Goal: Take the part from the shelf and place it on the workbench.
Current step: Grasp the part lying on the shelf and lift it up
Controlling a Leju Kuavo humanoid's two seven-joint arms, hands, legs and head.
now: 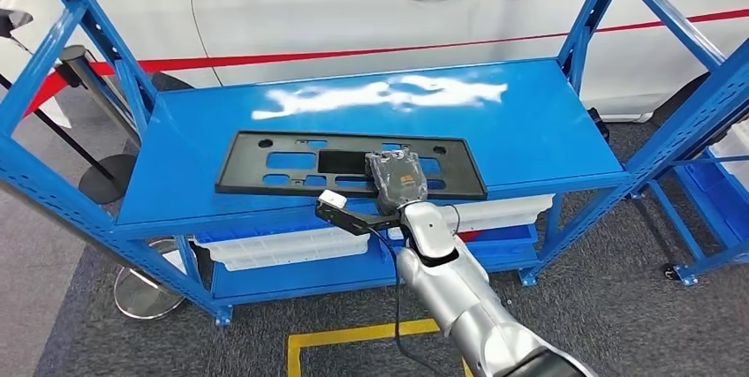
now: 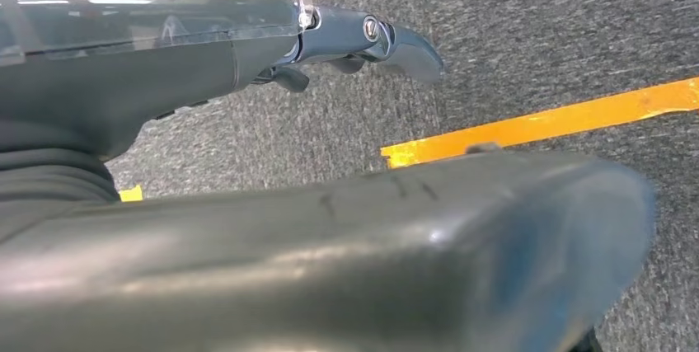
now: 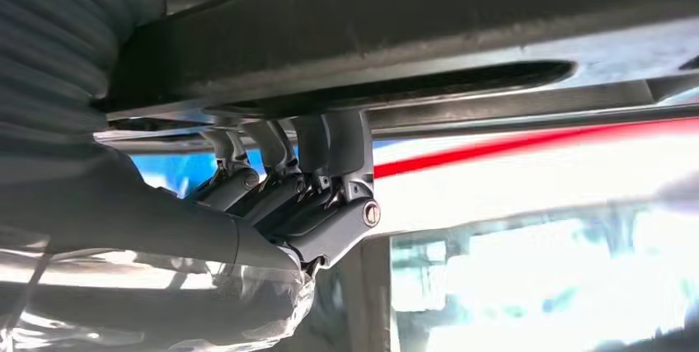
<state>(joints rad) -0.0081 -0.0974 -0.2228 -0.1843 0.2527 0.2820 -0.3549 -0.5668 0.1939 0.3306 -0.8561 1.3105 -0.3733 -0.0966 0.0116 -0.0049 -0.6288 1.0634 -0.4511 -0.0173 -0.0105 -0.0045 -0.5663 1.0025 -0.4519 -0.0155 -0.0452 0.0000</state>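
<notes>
A flat black plastic part (image 1: 291, 163) with several cut-outs is held up lengthwise over the front of the blue shelf (image 1: 530, 121). My right hand (image 1: 397, 179) holds the part's right half, palm down, reaching in from the front edge. In the right wrist view its bent fingers (image 3: 317, 183) press against the black part (image 3: 429, 6) close to a slot. The thumb is hidden there. My left hand (image 2: 206, 121) hangs over grey carpet, holding nothing, with its thick thumb (image 2: 346, 245) apart from a dark finger (image 2: 387, 39).
A white car with a red barrier belt in front of it stands right behind the shelf. White bins (image 1: 291, 246) sit on the lower level. A stanchion with a round base (image 1: 106, 174) is at the left and a second blue rack (image 1: 707, 183) at the right. Yellow tape (image 1: 353, 337) marks the floor.
</notes>
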